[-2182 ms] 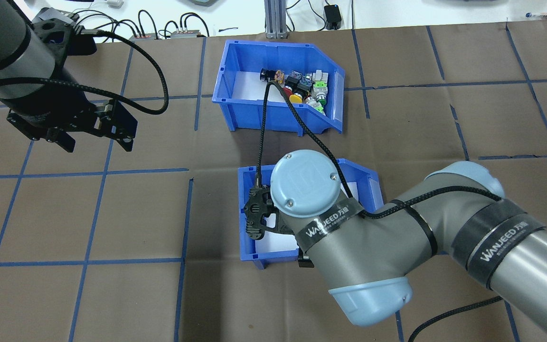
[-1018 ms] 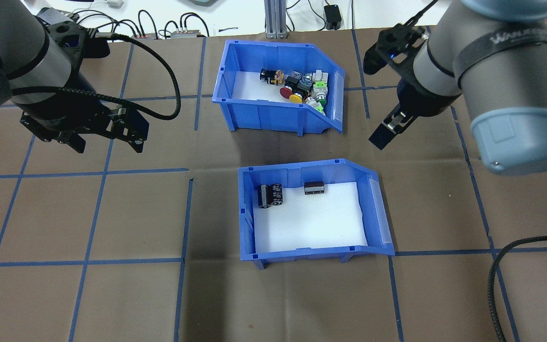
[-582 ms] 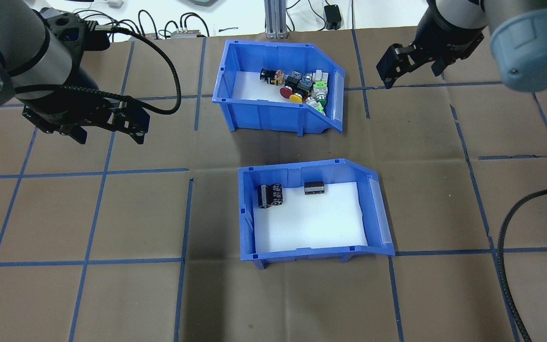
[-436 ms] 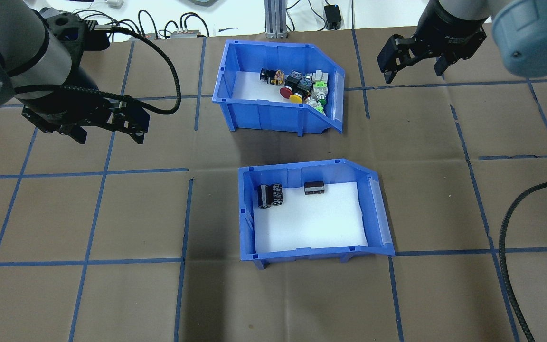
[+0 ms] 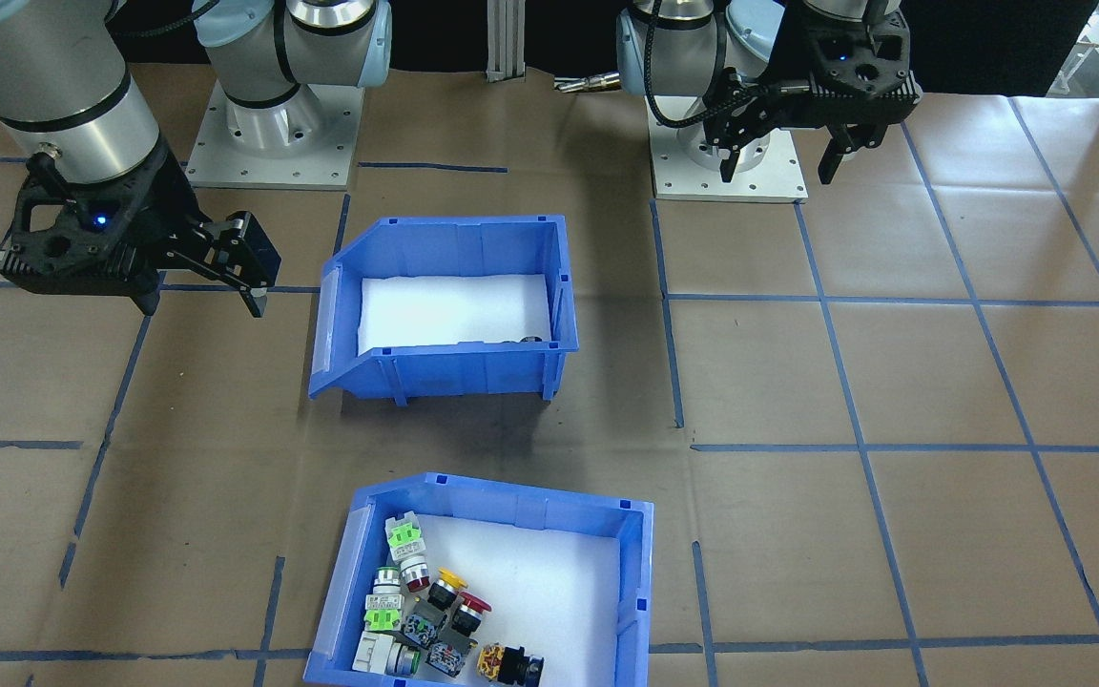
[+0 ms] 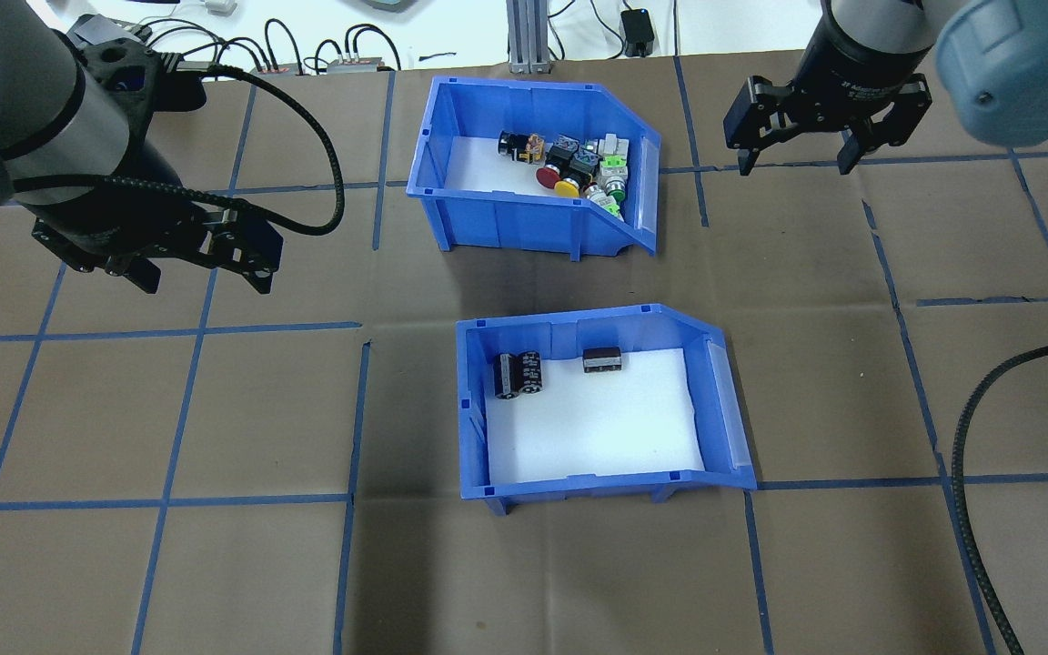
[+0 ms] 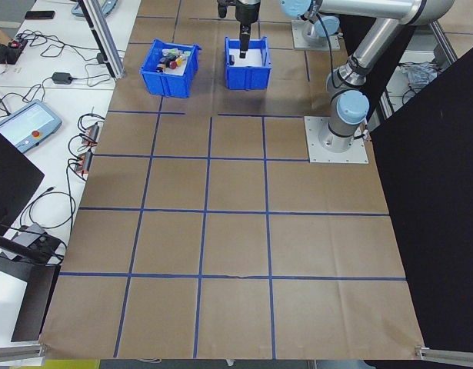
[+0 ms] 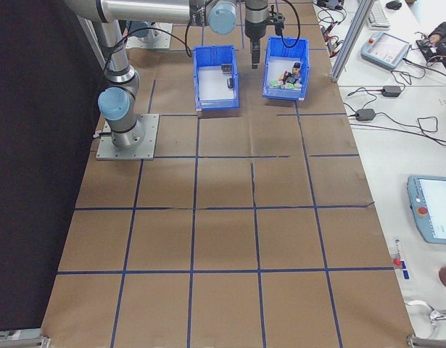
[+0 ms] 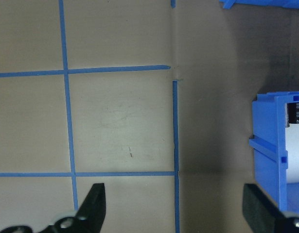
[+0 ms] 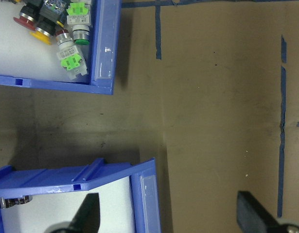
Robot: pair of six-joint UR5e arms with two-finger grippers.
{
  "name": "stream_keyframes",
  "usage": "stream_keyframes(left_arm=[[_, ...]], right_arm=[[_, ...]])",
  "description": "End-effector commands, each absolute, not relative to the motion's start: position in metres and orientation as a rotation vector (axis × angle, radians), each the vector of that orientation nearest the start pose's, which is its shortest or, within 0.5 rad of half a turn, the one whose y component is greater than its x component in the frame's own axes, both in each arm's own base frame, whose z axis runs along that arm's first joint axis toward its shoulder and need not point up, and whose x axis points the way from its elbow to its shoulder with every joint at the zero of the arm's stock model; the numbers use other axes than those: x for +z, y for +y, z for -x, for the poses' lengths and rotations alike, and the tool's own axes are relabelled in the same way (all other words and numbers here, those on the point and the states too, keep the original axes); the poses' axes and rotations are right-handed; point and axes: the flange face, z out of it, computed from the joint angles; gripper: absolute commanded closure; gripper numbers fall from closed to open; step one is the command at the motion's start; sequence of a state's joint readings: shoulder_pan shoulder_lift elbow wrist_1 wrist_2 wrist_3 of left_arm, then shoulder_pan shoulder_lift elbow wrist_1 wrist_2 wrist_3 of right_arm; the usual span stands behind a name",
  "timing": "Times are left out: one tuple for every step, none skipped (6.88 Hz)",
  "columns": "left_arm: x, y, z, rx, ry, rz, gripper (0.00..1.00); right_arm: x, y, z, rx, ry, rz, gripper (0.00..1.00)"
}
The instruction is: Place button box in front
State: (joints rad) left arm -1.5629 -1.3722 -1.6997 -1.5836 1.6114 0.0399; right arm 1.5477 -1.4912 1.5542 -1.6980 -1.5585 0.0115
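The button box [image 6: 506,223], a blue bin with white foam and a cluster of coloured push buttons [image 6: 579,168], stands at the far middle of the table; in the front-facing view the button box [image 5: 640,572] is lowest. A second blue bin [image 6: 597,487] with a few dark parts [image 6: 518,375] stands nearer the robot. My right gripper [image 6: 792,164] hangs open to the right of the button box, holding nothing. My left gripper [image 6: 204,275] hangs open well to the left of both bins. The right wrist view shows the button box's corner [image 10: 108,43] and the other bin's rim [image 10: 66,179].
Brown paper with a blue tape grid covers the table. Cables and small devices lie along the far edge by an aluminium post [image 6: 529,36]. A black cable [image 6: 965,455] loops down at the right. The arms' base plates [image 5: 273,143] sit behind the nearer bin.
My right arm has risen off the nearer bin, which it hid, and swung to the far right beside the button box, turning its wrist. My left gripper has only drifted slightly.
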Motion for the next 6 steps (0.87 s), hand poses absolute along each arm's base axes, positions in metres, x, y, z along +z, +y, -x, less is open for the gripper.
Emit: stream_keyframes(left_arm=[[0.5112,-0.4134,0.1255,-0.075,3.099,-0.046,0.0],[0.5121,-0.4136,0.1255,-0.079,3.099,-0.046,0.0],[0.5113,-0.4135,0.1255,-0.077,3.099,-0.046,0.0],[0.5113,-0.4135,0.1255,-0.077,3.099,-0.046,0.0],[0.5113,-0.4135,0.1255,-0.077,3.099,-0.046,0.0],[0.5113,-0.4135,0.1255,-0.077,3.099,-0.046,0.0]], right_arm=[[0.4658,-0.5321,-0.1176,-0.095,3.175,-0.07,0.0],[0.4675,-0.5327,-0.118,-0.102,3.17,-0.07,0.0],[0.469,-0.533,-0.1183,-0.107,3.167,-0.069,0.0],[0.4697,-0.5332,-0.1186,-0.109,3.164,-0.069,0.0],[0.4697,-0.5332,-0.1186,-0.109,3.164,-0.067,0.0],[0.4696,-0.5331,-0.1186,-0.107,3.164,-0.069,0.0]])
